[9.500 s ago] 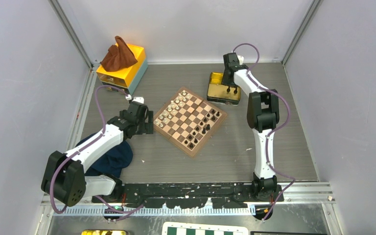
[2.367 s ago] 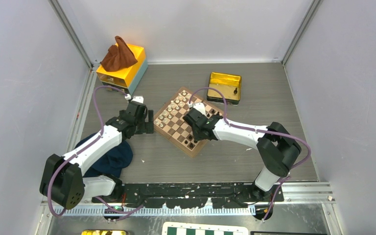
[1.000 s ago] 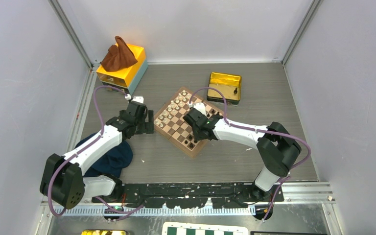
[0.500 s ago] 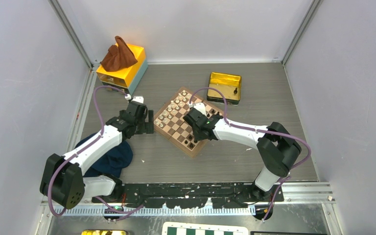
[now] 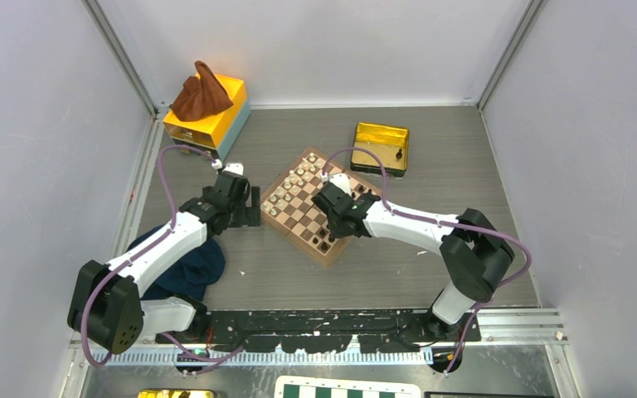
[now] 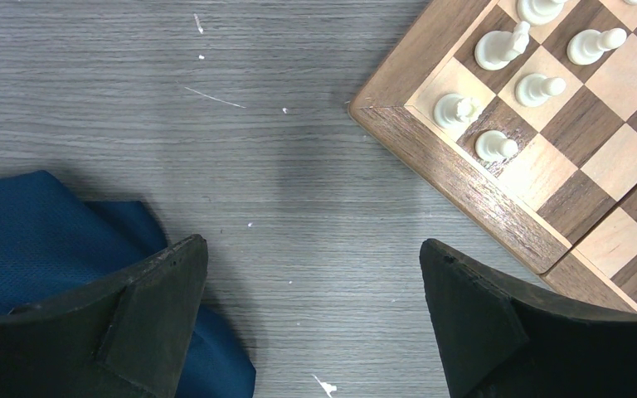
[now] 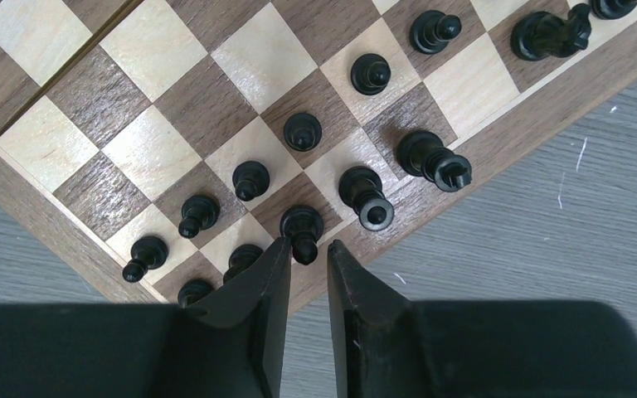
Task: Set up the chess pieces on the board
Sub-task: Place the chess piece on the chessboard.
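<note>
The board (image 5: 297, 220) lies at the table's middle, with cream pieces on its left side. Several black chess pieces (image 7: 302, 131) stand in two rows along its right edge. My right gripper (image 7: 307, 249) hovers over the board's near right rim (image 7: 498, 124). Its jaws stand narrowly open around the head of one upright black piece (image 7: 302, 225), with a gap on the right side. In the top view the right gripper (image 5: 330, 222) covers that corner. My left gripper (image 6: 313, 249) is wide open and empty over bare table beside the board's left corner (image 6: 464, 182).
A gold tin (image 5: 379, 137) behind the board holds one black piece (image 5: 398, 154). A yellow box with a brown cloth (image 5: 206, 104) sits at the back left. A blue cloth (image 5: 191, 269) lies under the left arm. A green-and-white board (image 5: 344, 388) lies past the near edge.
The right gripper's jaws have parted slightly around the black piece, and its arm has shifted a little to the right. The left arm has not moved.
</note>
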{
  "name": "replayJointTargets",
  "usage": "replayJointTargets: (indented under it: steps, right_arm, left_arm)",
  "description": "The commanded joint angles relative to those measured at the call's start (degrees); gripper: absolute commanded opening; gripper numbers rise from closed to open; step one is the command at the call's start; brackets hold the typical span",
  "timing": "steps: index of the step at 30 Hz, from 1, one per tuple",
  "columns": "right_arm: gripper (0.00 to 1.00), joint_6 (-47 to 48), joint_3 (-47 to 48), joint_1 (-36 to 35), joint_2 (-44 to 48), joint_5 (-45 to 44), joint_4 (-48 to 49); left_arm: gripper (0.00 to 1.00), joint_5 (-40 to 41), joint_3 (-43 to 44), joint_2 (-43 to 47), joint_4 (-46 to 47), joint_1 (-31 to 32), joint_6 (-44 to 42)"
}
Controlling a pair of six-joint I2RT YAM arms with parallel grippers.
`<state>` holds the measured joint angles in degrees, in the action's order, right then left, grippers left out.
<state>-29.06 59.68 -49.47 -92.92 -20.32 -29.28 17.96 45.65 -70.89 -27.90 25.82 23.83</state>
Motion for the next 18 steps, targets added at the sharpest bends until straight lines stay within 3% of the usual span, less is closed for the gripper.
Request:
replayJointTargets:
  steps: [1,16,18]
  right_arm:
    - [0.29,-0.30,2.78,0.20,3.54,-1.15,-1.06]
    - [0.29,0.46,5.55,0.17,6.44,-1.04,-3.48]
    - [0.34,0.97,7.03,0.22,7.00,-1.69,-4.26]
  left_arm:
    - [1.00,0.07,2.08,0.49,1.97,0.02,0.69]
    - [1.00,0.02,2.08,0.39,2.04,0.02,0.69]
    - [1.00,0.13,2.08,0.49,2.05,0.02,0.69]
